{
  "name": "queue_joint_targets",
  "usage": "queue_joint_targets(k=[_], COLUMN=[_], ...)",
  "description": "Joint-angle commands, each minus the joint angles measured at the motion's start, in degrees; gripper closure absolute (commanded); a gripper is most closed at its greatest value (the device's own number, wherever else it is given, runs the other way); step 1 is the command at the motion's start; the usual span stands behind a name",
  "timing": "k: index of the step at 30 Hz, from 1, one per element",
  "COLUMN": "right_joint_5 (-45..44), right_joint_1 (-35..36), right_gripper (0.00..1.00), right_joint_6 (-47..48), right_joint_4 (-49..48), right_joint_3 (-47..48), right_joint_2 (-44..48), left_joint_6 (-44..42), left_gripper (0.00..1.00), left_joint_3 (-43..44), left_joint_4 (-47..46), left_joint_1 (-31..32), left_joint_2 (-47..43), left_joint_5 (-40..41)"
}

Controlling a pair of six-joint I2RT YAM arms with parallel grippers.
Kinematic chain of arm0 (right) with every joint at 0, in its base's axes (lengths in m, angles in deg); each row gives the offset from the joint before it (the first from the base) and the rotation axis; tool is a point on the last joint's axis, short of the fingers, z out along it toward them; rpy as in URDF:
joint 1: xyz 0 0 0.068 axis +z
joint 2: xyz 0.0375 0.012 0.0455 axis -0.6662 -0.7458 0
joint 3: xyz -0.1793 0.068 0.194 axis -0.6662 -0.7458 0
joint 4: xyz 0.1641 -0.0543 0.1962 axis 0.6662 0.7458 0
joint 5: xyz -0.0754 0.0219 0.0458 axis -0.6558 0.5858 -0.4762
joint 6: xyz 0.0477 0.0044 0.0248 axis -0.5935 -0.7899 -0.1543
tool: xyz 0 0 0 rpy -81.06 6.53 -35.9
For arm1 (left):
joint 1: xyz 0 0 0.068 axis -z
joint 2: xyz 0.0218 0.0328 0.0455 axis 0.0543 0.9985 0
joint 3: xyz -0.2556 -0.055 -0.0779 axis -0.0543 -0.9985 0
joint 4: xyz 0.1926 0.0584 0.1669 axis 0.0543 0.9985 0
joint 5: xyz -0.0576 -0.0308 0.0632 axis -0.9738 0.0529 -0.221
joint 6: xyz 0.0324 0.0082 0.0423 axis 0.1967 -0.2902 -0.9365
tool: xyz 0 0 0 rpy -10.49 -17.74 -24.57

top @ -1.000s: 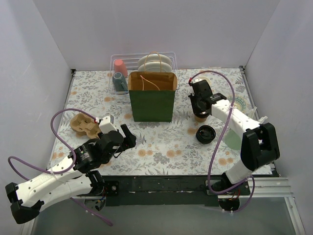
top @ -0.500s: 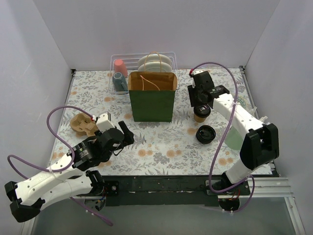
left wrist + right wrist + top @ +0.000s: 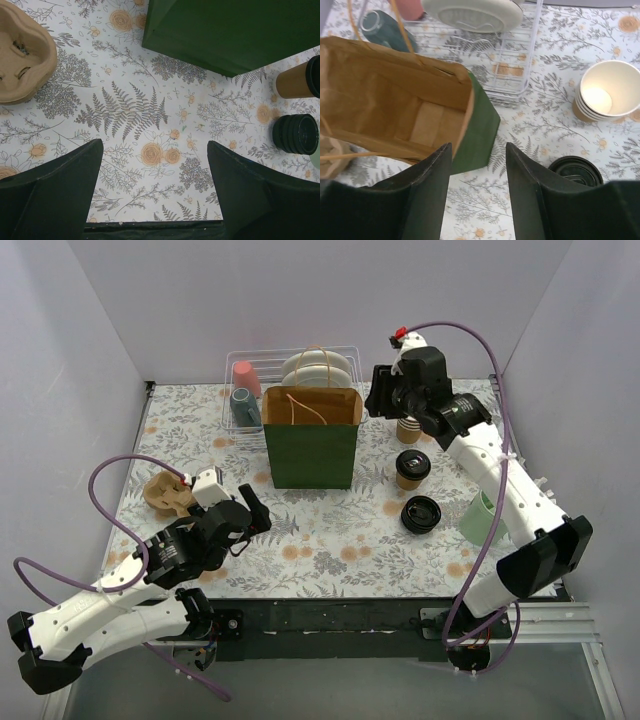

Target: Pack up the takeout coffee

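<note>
The takeout coffee (image 3: 411, 468), a brown paper cup with a black lid, stands upright on the table right of the green paper bag (image 3: 310, 448). Its side shows at the right edge of the left wrist view (image 3: 292, 81), and its lid shows in the right wrist view (image 3: 576, 171). My right gripper (image 3: 383, 403) is open and empty, raised above the bag's right edge (image 3: 478, 147). The bag's open brown inside (image 3: 395, 107) is empty. My left gripper (image 3: 255, 515) is open and empty, low over the table in front of the bag (image 3: 155, 147).
A stack of lidless paper cups (image 3: 410, 428) stands behind the coffee (image 3: 607, 95). Loose black lids (image 3: 421, 513) lie in front of it (image 3: 296, 134). A cup carrier (image 3: 168, 493) lies at the left. A wire dish rack (image 3: 240, 365) stands behind the bag. A green cup (image 3: 483, 518) lies at the right.
My right gripper has risen off the coffee cup, leaving it standing, and moved back and left toward the bag's top. The left arm has shifted slightly.
</note>
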Motion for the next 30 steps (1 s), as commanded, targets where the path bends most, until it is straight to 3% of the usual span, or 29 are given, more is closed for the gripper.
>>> queue_joint_targets(k=[1, 7, 13, 16, 17, 20, 30], right_joint_5=[0.10, -1.12, -5.34, -4.30, -4.03, -3.76, 6.77], right_joint_1=[1.00, 2.58, 4.60, 4.95, 5.04, 5.48, 5.75], right_gripper=[0.43, 0.43, 0.52, 0.71, 0.85, 0.99, 0.99], right_joint_6=[-3.11, -4.78, -4.69, -5.31, -5.40, -5.83, -13.30], right_joint_4=[0.00, 2.82, 6.25, 6.60, 6.69, 7.83, 0.63], right_joint_3=[6.60, 10.22, 12.86, 12.77, 12.86, 13.12, -3.03], right_joint_2=[-2.97, -8.42, -11.50, -12.20, -12.21, -11.59, 2.72], left_joint_6=[-0.17, 0.10, 0.01, 0.01, 0.18, 0.18, 1.06], left_gripper=[0.15, 0.14, 0.14, 0.14, 0.14, 0.14, 0.14], left_joint_3=[-0.61, -1.14, -1.76, -1.58, -1.50, -1.67, 2.81], left_joint_4=[0.65, 0.56, 0.04, 0.12, 0.47, 0.39, 4.43], left_joint_1=[-0.18, -0.18, -0.17, -0.17, -0.18, -0.09, -0.17], left_joint_2=[-0.49, -1.28, -1.20, -0.76, -0.84, -0.76, -0.76], left_joint_5=[2.18, 2.09, 2.00, 2.18, 2.27, 2.27, 2.70])
